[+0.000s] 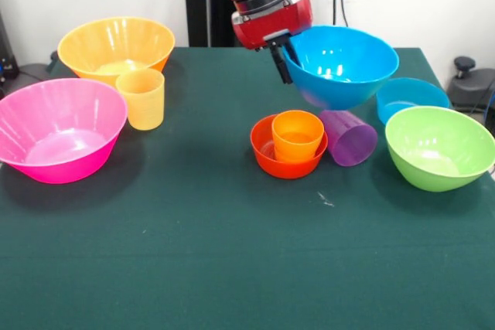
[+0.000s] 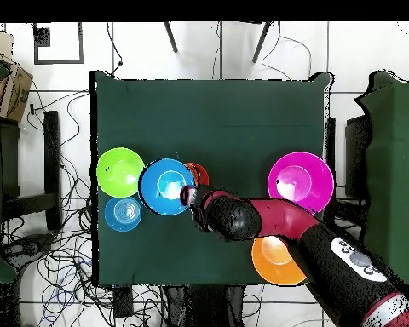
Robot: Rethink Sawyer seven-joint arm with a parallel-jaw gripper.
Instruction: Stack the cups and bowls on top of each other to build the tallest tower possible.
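Now — cups (image 1: pixel 141 98): 3 | bowls (image 1: pixel 59 129): 6 seen | tool (image 1: pixel 281 58) pinching medium blue bowl (image 1: pixel 340 63) rim

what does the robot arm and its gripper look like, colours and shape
The arm is thick and rounded, with glossy red shells and black joint sections. In the overhead view, a black segment near the base bears white markings. At the wrist, a black cylinder with a silver ring meets a red housing. The gripper shows as thin dark fingers below it.
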